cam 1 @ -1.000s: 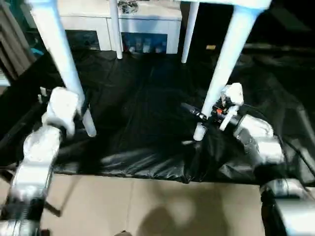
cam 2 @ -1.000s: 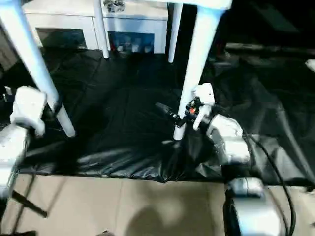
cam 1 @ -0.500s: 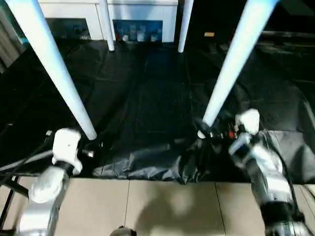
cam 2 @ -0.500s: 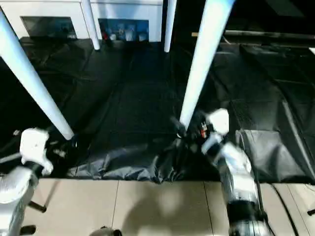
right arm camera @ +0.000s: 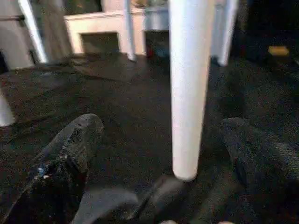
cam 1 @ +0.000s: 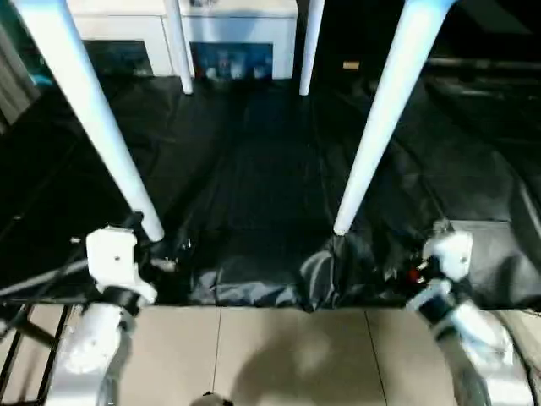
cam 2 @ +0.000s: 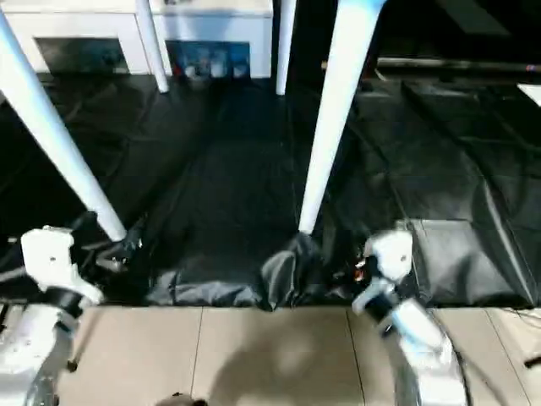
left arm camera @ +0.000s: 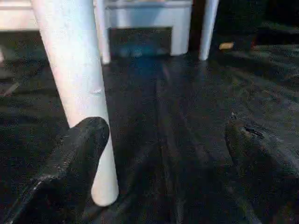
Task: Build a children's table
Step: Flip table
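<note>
A large table draped in black cloth (cam 1: 254, 178) carries the work, and a white cabinet with glass doors (cam 1: 228, 42) is seen behind. The white plastic children's table stands on it, its four long white tubular legs planted; the near left leg (cam 1: 93, 118) and near right leg (cam 1: 380, 118) rest close to the front edge. The left gripper (left arm camera: 163, 140) and right gripper (right arm camera: 163, 140) are spread wide, holding nothing. A nudge could push a near leg off the edge.
</note>
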Robot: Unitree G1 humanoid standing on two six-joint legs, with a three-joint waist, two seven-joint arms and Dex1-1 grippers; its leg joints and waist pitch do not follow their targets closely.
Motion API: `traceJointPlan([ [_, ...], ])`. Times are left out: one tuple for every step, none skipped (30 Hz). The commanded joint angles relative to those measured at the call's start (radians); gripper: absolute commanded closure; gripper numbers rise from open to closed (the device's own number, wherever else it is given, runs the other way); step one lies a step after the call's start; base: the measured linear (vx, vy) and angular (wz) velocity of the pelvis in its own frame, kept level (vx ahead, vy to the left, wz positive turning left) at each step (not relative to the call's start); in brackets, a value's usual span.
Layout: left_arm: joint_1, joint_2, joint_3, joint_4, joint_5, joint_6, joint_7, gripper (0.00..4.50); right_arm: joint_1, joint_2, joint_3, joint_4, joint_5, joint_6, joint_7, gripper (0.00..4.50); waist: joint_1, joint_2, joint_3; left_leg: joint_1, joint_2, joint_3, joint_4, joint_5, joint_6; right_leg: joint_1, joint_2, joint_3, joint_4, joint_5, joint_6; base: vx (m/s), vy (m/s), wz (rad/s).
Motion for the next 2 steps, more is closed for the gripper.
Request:
traceJointPlan([
  [0.004,-0.006,-0.017,-0.035,0.044,0.026,0.040,0.02,0.012,0.011,0.016,-0.058,-0.018,0.059,-0.055,0.00,-0.005,0.002,-0.036,0.021,0.063,-0.040,-0.092,-0.265,-0.026,0.019,-0.056,0.044,-0.084,-0.119,-0.102,0.000,0.000,0.00],
  [0.007,-0.009,-0.023,-0.044,0.063,0.019,0.050,0.02,0.017,0.017,0.025,-0.070,-0.027,0.075,-0.075,0.00,-0.006,0.009,-0.036,0.021,0.063,-0.042,-0.093,-0.267,-0.029,0.019,-0.055,0.044,-0.085,-0.118,-0.100,0.000,0.000,0.00],
])
